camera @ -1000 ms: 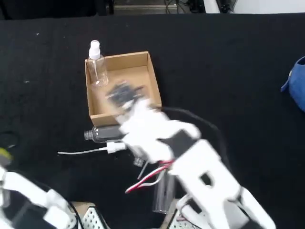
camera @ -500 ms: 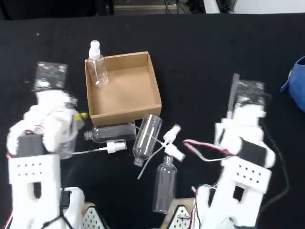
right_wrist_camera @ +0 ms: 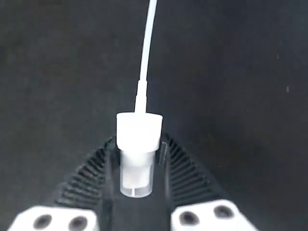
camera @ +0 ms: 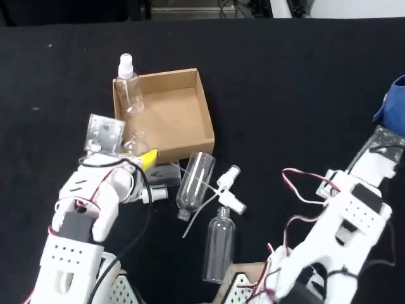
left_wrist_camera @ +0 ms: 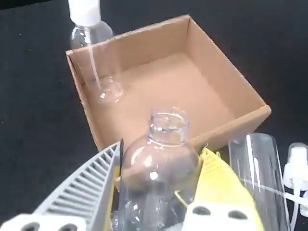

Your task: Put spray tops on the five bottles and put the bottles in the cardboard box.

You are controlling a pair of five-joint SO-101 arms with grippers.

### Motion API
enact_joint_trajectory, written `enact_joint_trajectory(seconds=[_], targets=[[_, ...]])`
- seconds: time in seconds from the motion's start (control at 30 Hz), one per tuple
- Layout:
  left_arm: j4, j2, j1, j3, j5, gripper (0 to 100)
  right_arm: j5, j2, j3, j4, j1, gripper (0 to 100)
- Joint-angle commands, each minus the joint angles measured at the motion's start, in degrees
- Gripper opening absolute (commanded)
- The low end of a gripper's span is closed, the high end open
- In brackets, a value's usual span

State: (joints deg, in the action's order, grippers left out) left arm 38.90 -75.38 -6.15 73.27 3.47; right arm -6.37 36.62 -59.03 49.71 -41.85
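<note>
While the left jaws clench an uncapped bottle (left_wrist_camera: 159,163), neck free, the right jaws grasp a spray top (right_wrist_camera: 138,139), likely for fitting.

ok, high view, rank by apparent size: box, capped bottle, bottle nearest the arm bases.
1. box
2-3. nearest bottle and capped bottle: too close to rank. The nearest bottle looks slightly longer, but that may just be camera distance.
</note>
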Motion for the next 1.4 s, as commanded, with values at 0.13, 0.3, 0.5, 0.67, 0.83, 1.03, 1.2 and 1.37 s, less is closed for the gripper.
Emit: enact_joint_trajectory(seconds=[0.13, 0.3, 0.5, 0.67, 0.83, 1.03, 1.2, 1.37], targets=[[-2.29, -16.79, -0.84, 8.48, -1.49, 3, 8.88, -10.51, 4.35, 0.0, -0.88, 5.4], [3.25, -27.96, -0.75, 12.26, -1.41, 3, 11.6, -12.44, 11.3, 12.4, -0.62, 21.4], [6.24, -28.04, -0.75, 11.12, -1.32, 3, 5.19, -12.35, 17.36, 19.6, -0.7, 21.1], [6.51, -28.22, -0.4, 11.21, -1.41, 3, -21.8, -12.88, 18.95, 19.52, -1.23, 21.2], [6.07, -28.22, 2.42, 11.21, -1.49, 3, -51.43, -12.88, 18.51, 20.84, -4.13, 21.3], [6.07, -28.22, 3.21, 11.21, -1.49, 3, -78.59, -12.97, 18.15, 20.57, -8.97, 21.5], [6.24, -28.22, 3.03, 11.21, -1.49, 3, -93.71, -12.97, 16.22, 20.48, -9.32, 21.5], [6.51, -28.22, 3.03, 11.21, -1.49, 3, -112.53, -12.97, 9.19, 15.3, -9.67, 21.2]])
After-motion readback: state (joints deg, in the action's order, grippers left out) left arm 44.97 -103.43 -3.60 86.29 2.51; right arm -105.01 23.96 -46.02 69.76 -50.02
